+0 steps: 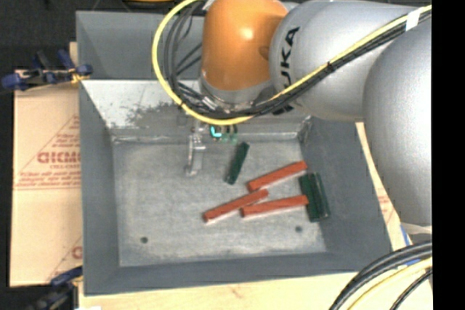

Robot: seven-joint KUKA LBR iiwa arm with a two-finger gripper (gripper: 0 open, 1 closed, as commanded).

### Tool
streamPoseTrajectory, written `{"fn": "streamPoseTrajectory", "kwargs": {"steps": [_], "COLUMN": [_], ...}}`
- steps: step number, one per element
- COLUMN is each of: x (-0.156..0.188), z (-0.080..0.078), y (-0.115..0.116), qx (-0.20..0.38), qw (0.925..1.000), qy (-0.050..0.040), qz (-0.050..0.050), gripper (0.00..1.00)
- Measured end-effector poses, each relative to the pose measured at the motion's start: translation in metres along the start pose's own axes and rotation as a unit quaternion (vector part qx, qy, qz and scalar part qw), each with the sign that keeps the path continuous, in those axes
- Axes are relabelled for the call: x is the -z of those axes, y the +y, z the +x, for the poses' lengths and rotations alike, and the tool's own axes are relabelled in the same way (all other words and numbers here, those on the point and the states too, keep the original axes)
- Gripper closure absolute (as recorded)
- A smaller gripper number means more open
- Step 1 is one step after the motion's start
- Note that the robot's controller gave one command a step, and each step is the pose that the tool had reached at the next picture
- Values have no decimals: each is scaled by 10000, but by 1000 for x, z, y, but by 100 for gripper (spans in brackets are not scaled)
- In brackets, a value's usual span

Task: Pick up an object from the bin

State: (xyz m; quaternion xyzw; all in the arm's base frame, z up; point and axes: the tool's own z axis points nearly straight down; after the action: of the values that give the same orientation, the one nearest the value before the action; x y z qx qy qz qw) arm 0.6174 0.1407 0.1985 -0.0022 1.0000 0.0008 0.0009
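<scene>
We see the gripper [195, 155] hanging below the arm's rounded orange wrist cover [240, 40], low over the rear middle of the grey metal bin [96, 163]. The cover and cables hide much of it, so we cannot tell whether it is apart or together, and nothing shows held in it.

The nearest thing is a short dark green flat bar [236, 162], just beside the gripper on the side the arm comes from. It lies on the bin floor, nearly end-on to the back wall and a little tilted, apart from everything else.

Nearer the front lie three long red-brown sticks. One [276, 176] touches both of the others. A second dark green block [316, 196] sits at their far ends, touching or very nearly so.

We judge the lone green bar the easiest pick. It looks stiff and light, probably plastic or painted wood, with flat faces that should not slip much. We would take it across its narrow width at mid-length, so it hangs level, with the jaws turned square to its long axis. The clear floor on both long sides leaves room to come down.
</scene>
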Motion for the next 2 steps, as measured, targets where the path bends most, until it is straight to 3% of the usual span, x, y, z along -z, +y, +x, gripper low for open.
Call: {"fn": "streamPoseTrajectory", "kwargs": {"steps": [1, 2], "x": [-129, -97], "z": [8, 48], "y": [-75, -118], "qx": [2865, 4049], "qw": [9581, 9143], "qy": [13, -2], "qz": [11, 19], "gripper": [0, 0]}}
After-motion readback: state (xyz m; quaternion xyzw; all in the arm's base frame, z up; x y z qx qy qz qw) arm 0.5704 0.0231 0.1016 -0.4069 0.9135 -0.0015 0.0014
